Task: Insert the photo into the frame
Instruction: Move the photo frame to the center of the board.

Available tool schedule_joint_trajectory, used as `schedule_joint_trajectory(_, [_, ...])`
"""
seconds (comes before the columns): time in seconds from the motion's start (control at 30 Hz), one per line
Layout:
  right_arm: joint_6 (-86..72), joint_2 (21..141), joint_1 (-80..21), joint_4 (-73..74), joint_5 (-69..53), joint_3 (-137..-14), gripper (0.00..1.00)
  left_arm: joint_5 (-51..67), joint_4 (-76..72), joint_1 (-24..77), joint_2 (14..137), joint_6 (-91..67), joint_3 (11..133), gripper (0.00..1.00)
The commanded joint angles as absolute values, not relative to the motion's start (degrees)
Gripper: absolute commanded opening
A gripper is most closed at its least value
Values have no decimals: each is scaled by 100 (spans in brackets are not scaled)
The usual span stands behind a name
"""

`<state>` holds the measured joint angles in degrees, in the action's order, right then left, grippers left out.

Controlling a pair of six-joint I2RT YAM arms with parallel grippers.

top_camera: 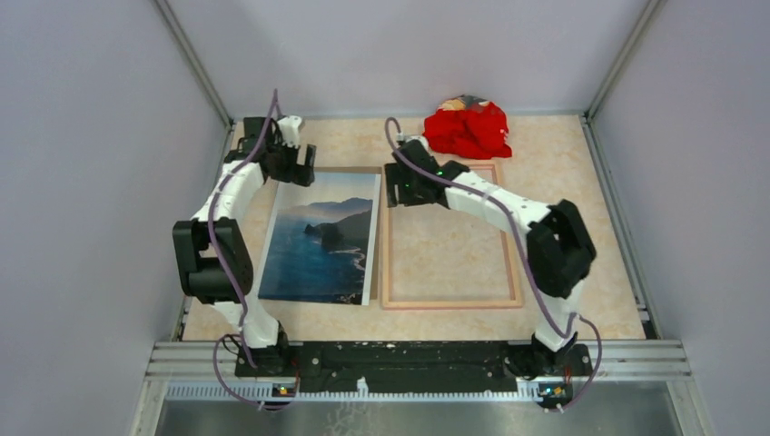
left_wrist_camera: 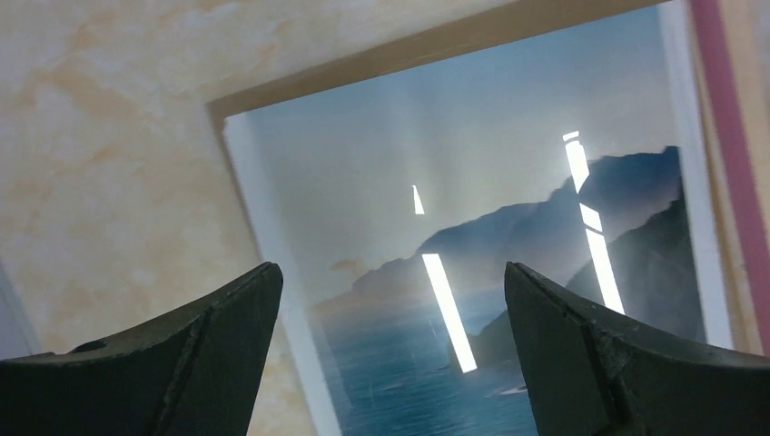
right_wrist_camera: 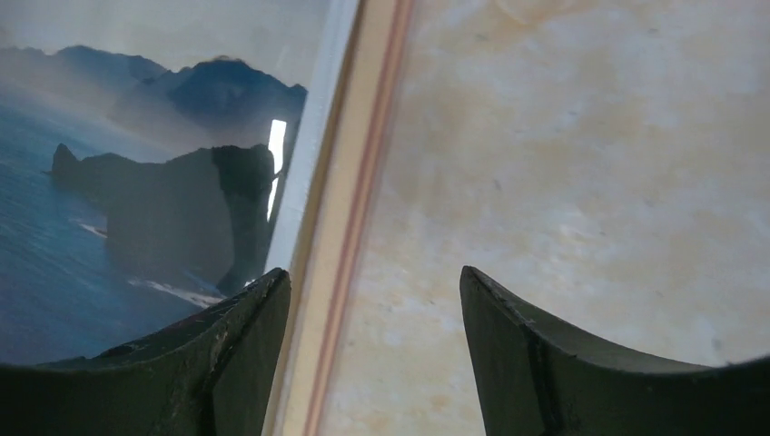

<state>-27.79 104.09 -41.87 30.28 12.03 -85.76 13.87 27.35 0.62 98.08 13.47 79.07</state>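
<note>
The photo (top_camera: 322, 238) of blue sea, dark cliffs and pale sky lies flat on the table left of centre. A brown backing board (top_camera: 350, 170) peeks out along its far edge. The frame (top_camera: 449, 302) lies flat beside it on the right, tan back up. My left gripper (top_camera: 292, 165) is open above the photo's far left corner; the left wrist view shows the photo (left_wrist_camera: 508, 236) between its fingers. My right gripper (top_camera: 409, 186) is open over the frame's far left corner; the right wrist view shows the frame's left rail (right_wrist_camera: 350, 227) and the photo's edge (right_wrist_camera: 136, 209).
A red cloth heap (top_camera: 468, 127) sits at the back of the table, just beyond the frame. Grey walls enclose the table on three sides. The arm bases stand on a metal rail (top_camera: 418, 359) at the near edge.
</note>
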Motion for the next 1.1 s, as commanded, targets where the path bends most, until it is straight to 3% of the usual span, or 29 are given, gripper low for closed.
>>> schedule_joint_trajectory(0.0, [-3053,11499,-4513,2900,949,-9467,68,1630,2923,-536,9669,1593,7871,98])
schedule_joint_trajectory(0.3, [-3579,12547,-4712,3143,1671,-10171,51,1603,2885,-923,9476,1907,7582,98])
schedule_joint_trajectory(0.63, [-4462,12222,-4718,2991,1930,-9214,9,1741,2865,-929,9577,1907,7632,98])
schedule_joint_trajectory(0.87, [-4890,11843,-4772,3173,2435,-8851,2,1859,2939,-926,9516,1894,7621,98])
schedule_joint_trajectory(1.07, [-5318,11578,-4719,3278,2736,-8651,1,1928,2935,-925,9490,1898,7546,98])
